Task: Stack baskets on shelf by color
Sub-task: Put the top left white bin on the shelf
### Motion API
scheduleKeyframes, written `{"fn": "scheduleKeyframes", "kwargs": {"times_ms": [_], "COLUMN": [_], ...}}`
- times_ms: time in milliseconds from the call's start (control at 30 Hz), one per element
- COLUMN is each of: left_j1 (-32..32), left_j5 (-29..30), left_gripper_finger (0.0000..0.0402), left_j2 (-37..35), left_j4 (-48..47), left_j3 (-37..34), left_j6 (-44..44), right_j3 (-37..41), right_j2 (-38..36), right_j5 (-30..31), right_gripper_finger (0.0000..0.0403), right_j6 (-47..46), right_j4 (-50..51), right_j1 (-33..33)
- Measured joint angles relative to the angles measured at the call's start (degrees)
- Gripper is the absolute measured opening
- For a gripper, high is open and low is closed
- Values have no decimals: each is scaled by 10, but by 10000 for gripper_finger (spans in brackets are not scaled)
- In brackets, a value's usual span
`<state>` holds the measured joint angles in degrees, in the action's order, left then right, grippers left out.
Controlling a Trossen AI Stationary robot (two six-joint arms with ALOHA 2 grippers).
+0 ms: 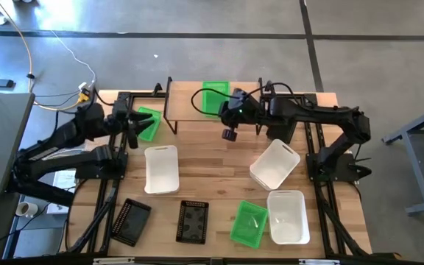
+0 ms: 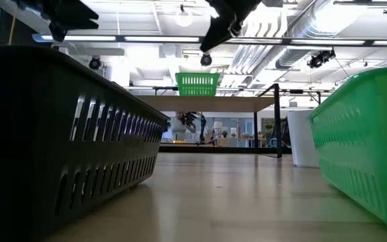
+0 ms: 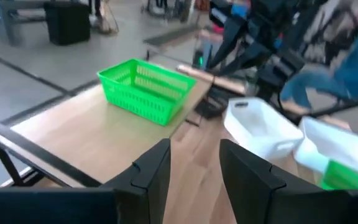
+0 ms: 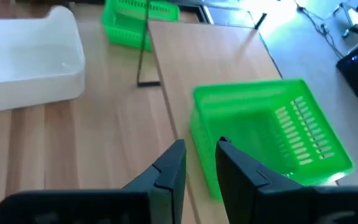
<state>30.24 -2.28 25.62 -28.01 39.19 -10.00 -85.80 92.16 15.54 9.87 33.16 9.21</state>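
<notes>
I am holding my right tool (image 4: 201, 152) over the shelf (image 1: 186, 103), its fingers slightly parted with nothing between them, just short of the green basket (image 1: 216, 98) that is sitting alone on the plank. My guess is that this basket is starting the green stack, so I am hovering close beside it rather than gripping it.

My left tool (image 3: 194, 152) is hanging open and empty too, beside a second green basket (image 1: 148, 124) lying on the surface (image 1: 212, 169) just off the shelf's left end. That one is probably the next to go up.

Most of the rest are waiting on the surface, well apart from the shelf: three white baskets (image 1: 160, 169), a third green one (image 1: 249, 223) and two black ones (image 1: 131, 221) near the front edge.

I am finding a third black basket partly hidden under my right arm, by the shelf's right end. In the low view, a black wall and a green wall are filling the foreground and hiding most of the surface. From above, my left arm is covering part of the basket beside it, so I cannot tell whether they are touching.
</notes>
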Motion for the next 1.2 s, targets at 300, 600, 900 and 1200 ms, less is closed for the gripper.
{"fn": "scheduleKeyframes", "kwargs": {"times_ms": [300,600,900,1200], "left_j1": [-22,-129,-284,-415], "left_j5": [-38,-38,-15,35], "left_gripper_finger": [129,129,129,129], "left_j2": [127,203,270,319], "left_j4": [-198,-253,-262,-288], "left_j3": [158,205,205,205], "left_j6": [12,-32,-98,-230], "right_j3": [0,0,0,0], "right_j2": [-2,-2,-2,-2], "right_j5": [44,80,83,80], "right_gripper_finger": [75,83,125,136], "right_j6": [-52,-74,-97,-94], "right_j4": [15,21,31,31], "right_j1": [-47,-74,-79,-79]}}
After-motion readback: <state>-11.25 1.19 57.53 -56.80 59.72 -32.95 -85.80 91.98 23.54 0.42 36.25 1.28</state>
